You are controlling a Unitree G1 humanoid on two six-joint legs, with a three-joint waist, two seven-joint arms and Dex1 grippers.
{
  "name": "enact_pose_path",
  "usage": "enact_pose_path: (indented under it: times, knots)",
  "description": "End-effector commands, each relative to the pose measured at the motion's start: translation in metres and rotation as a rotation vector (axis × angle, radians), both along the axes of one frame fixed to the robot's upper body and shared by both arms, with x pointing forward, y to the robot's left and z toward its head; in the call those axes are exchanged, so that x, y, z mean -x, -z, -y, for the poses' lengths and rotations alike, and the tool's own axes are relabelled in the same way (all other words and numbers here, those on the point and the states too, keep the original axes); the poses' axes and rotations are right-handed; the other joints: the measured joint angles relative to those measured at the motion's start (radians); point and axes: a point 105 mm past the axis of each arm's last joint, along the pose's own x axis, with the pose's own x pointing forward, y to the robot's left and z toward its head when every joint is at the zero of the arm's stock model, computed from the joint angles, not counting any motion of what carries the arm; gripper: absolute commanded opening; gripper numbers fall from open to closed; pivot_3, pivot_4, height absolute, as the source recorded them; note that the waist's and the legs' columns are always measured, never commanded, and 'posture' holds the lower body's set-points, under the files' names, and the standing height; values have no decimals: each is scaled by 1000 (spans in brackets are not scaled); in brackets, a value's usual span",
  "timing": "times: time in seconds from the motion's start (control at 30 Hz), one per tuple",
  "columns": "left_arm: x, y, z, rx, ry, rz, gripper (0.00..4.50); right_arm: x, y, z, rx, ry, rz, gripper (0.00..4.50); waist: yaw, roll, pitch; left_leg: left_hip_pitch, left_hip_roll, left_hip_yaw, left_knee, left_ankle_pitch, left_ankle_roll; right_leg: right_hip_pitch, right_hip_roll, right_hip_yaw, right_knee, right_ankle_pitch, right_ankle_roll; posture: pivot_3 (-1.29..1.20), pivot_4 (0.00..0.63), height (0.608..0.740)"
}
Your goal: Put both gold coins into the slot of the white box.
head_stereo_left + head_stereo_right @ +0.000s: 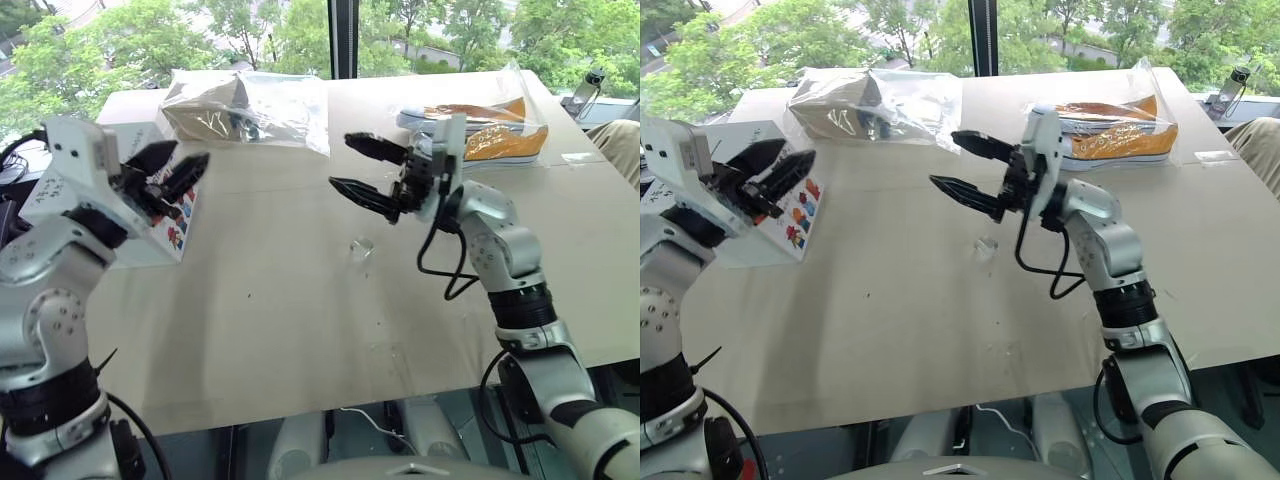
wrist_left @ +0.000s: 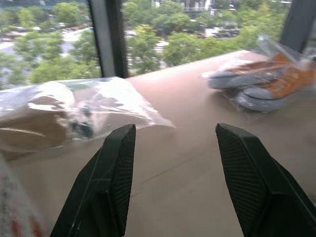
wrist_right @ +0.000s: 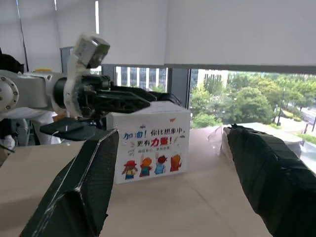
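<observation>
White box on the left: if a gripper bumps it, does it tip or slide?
The white box looks like thin cardboard, so probably light and likelier to slide on the smooth table. It stands upright on a broad base, so tipping seems unlikely.

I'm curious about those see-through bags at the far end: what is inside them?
The right bag holds orange-and-grey shoes. The left bag holds something pale with a dark part; crinkled plastic hides what exactly.

my fingers point(image 2: 252, 182) are matt black plastic with a fine ribbed grain on the inner faces. the table point(image 1: 300, 330) looks like smooth, matt beige board. the white box point(image 3: 150, 143) is matt cardboard with a printed paper panel. at the table's far edge, the shoe bags point(image 1: 250, 110) are crinkled, glossy clear plastic. my arm shells point(image 1: 500, 240) are satin silver-grey.
</observation>
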Motion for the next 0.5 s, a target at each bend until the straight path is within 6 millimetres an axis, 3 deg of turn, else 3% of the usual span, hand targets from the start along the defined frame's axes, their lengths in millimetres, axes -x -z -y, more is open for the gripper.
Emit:
enact_pose_path:
  times: [0.03,0.17,0.2,0.3,0.37,0.4,0.5]
  knots:
    - [20,28,42,-51,128,-62,2581,3,16,29,30,27,-16,3808,2,0,0,0,0,0,-1,0,0,0,0,0,-1,0,0,0,150,740]
    - [33,60,68,-24,161,-116,2581,5,53,59,142,95,-91,3808,13,0,0,-2,0,0,-1,0,1,0,0,-1,-4,0,0,0,150,740]
    - [34,78,70,-4,144,-173,2581,5,70,73,202,156,-118,3808,16,0,0,-2,0,0,0,0,1,0,0,0,-3,0,0,0,150,740]
    - [38,114,69,-14,91,-240,3396,14,104,102,280,253,-181,3808,23,2,-1,0,0,1,0,0,1,1,1,1,-3,0,0,0,150,740]
    - [42,124,66,-52,79,-234,4282,25,113,108,263,247,-228,4312,24,2,-1,1,0,1,0,0,1,2,3,1,-3,-1,0,0,150,740]
    - [44,126,63,-54,76,-229,4500,31,119,111,270,247,-241,4476,22,2,-1,1,0,2,0,0,1,2,4,1,-2,-1,0,0,150,740]
    - [48,137,58,-82,80,-231,4500,40,131,116,279,269,-265,4476,22,2,0,5,1,4,0,0,1,4,7,1,-2,-3,-3,0,150,740]
